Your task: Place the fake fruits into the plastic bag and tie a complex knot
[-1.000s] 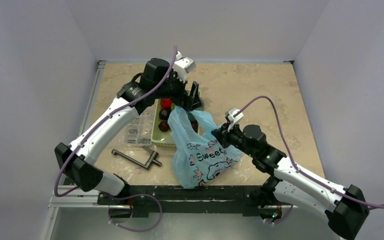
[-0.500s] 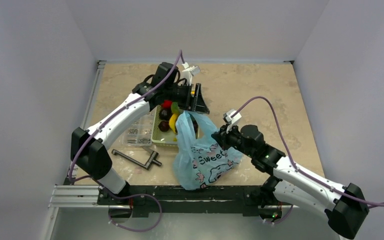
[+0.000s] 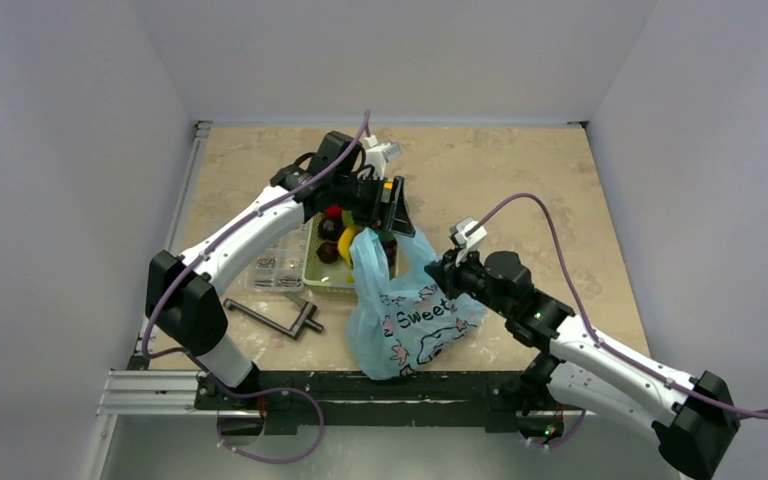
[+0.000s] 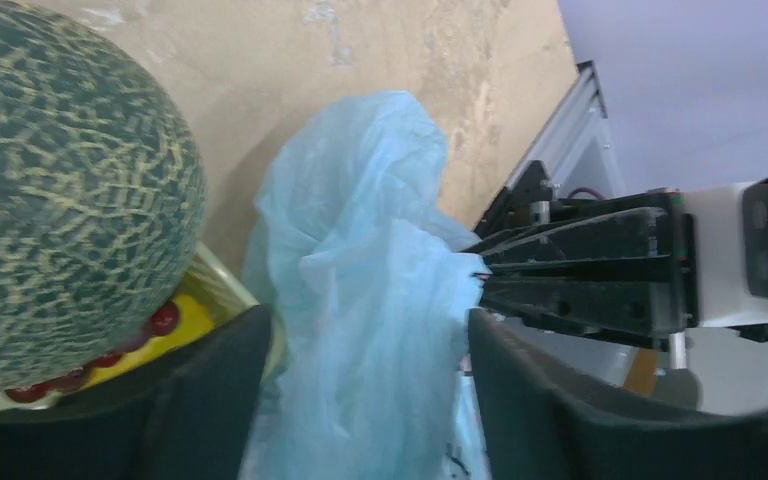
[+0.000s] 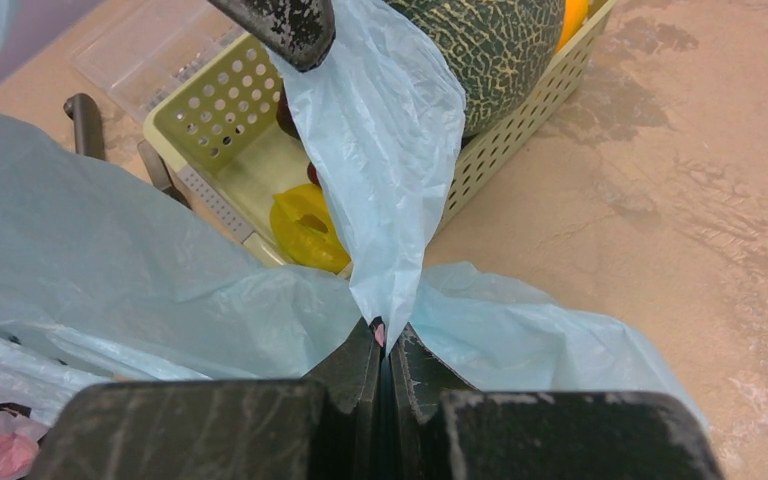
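The light-blue plastic bag, printed "Sweet", stands at the table's front. My right gripper is shut on a fold of its rim, as the right wrist view shows. My left gripper is open, its fingers wide apart on either side of the bag's raised top. The netted melon, a yellow banana and an orange lie in the green mesh basket. A red apple and dark grapes are there too. No knot is visible.
A clear compartment box lies left of the basket. A black metal tool lies in front of it. The right gripper's black fingers show in the left wrist view, close beside the bag.
My left arm has swung its elbow to the right and its gripper has come slightly down and nearer, over the bag's top. The bag's top is drawn narrower. The right gripper has kept its hold.
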